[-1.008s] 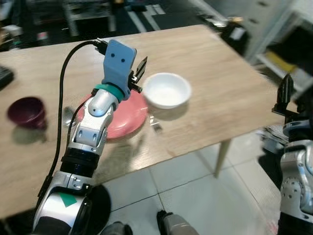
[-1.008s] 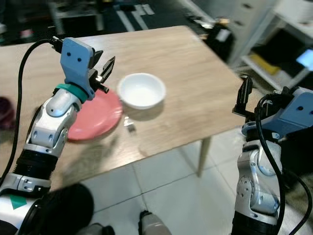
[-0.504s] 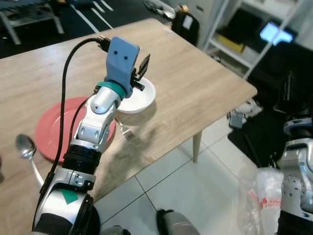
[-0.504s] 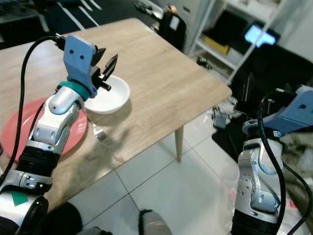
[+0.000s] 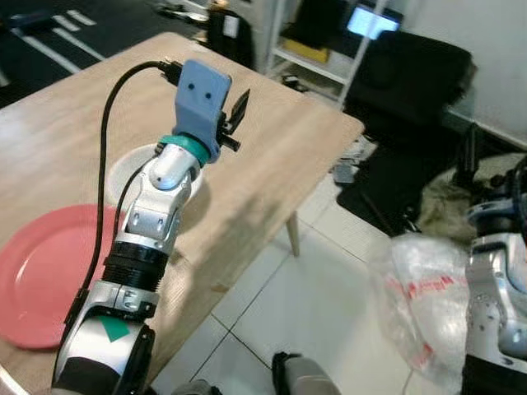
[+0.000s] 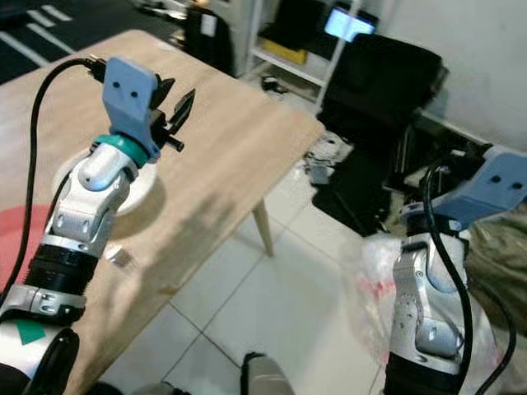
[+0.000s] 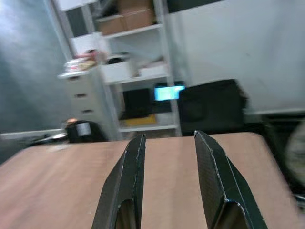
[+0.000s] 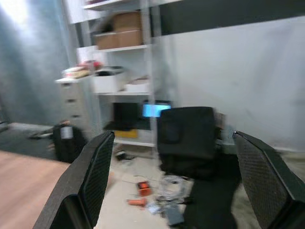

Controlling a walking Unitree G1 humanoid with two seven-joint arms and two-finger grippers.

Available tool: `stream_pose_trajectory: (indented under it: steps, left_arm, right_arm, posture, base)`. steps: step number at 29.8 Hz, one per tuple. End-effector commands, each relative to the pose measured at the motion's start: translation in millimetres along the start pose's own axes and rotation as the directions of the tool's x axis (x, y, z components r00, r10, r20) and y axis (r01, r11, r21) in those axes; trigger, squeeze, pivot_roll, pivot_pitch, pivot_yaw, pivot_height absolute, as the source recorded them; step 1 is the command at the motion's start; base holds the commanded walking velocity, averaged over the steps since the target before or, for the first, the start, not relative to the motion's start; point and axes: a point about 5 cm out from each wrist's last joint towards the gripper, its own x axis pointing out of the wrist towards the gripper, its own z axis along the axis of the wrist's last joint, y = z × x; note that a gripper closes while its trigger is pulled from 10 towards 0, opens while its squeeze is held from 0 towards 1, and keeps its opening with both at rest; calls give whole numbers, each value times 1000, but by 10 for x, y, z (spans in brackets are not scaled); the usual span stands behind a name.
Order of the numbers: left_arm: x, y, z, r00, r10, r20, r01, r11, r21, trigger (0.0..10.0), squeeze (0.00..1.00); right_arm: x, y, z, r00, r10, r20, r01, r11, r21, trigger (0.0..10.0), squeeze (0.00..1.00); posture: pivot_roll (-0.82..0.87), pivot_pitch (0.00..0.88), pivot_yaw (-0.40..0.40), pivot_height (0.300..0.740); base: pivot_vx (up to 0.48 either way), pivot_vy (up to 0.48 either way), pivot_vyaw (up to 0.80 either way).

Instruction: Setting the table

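Observation:
A white bowl [image 5: 122, 169] sits on the wooden table [image 5: 272, 156], partly hidden behind my raised left arm. A red plate [image 5: 41, 271] lies nearer the table's front edge, to the left. My left gripper [image 5: 239, 107] hangs in the air above the table beyond the bowl; in the left wrist view its fingers [image 7: 126, 186] stand apart with nothing between them. My right gripper [image 8: 174, 136] is off the table on the right, over the floor, open wide and empty.
The table's corner [image 5: 356, 127] and one leg [image 5: 291, 234] are to the right of my left arm. Beyond them are a black chair [image 5: 408, 70], shelves with a lit screen [image 5: 368, 18], and a clear plastic bag [image 5: 416, 296] on the tiled floor.
The whole view has swung to the right: the plate and bowl have slid left in the picture, and the shelves, chair and bag have come in. Both arms keep their pose.

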Motion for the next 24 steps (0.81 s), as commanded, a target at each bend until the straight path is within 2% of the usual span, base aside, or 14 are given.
stream_pose_trajectory:
  steps: [1,24]
  left_arm:
    - [-8,-36,-30,1000,-18,-10,19,1000,11,10000,0]
    - [7,-55,-36,1000,-24,-7,24,1000,4,10000,0]
  right_arm:
    - [-9,-34,-2,1000,-12,-1,12,1000,-7,10000,0]
    - [-12,-20,-22,1000,-5,-10,5,1000,-10,10000,0]
  posture:
    - [-3,0,45,740]
    - [-10,0,44,740]
  base:
    - [0,0,-800]
    - [0,0,-800]
